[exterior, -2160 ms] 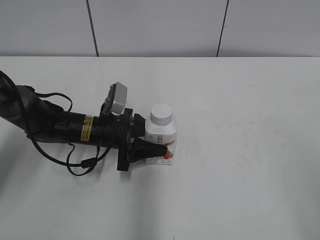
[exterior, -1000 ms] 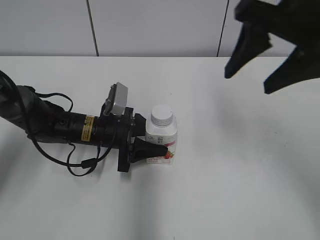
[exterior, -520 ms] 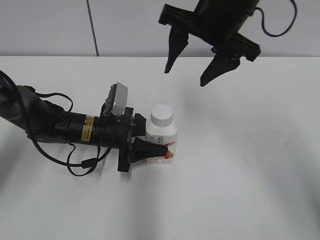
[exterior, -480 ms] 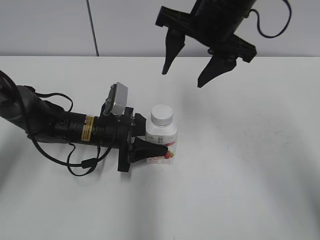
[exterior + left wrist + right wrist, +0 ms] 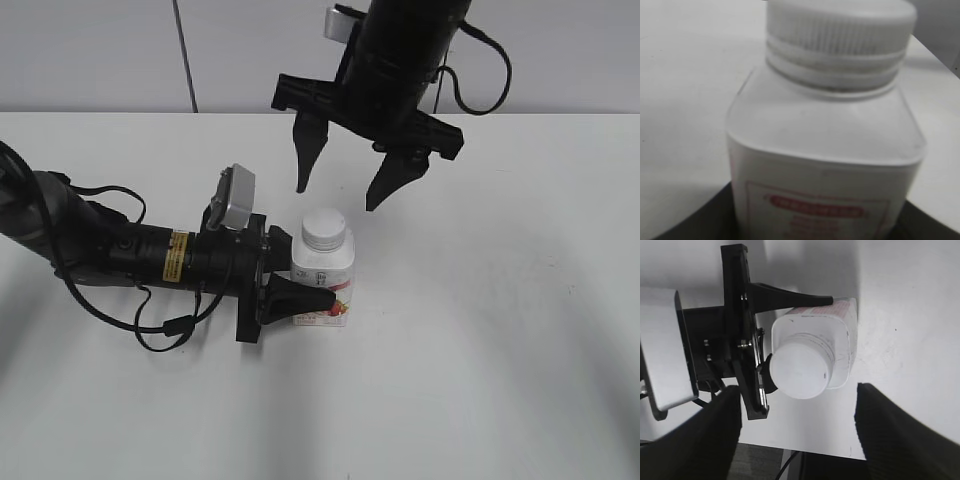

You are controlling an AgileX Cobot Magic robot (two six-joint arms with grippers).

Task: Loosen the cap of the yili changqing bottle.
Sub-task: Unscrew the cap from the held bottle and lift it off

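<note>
From my station the left wrist view is the weak one: the yili changqing bottle fills it, blurred, its lower body cut off at the bottom edge, and the red label print is unreadable. On that feed I see no fingers at all, only dark shapes beside the bottle's base. The exterior view settles it: the left gripper is clamped on the bottle's lower body, one black finger lying across the front of the label, the other hidden behind the bottle. The bottle stands upright on the white table, squat and white with rounded-square shoulders and a pink-red label low on its front. The cap is white, flat-topped, ribbed around the rim, and sits on the neck. My right gripper hangs above the cap with its fingers spread wide, clear of it; on its own camera the fingers are just blurred dark masses either side of the cap.
</note>
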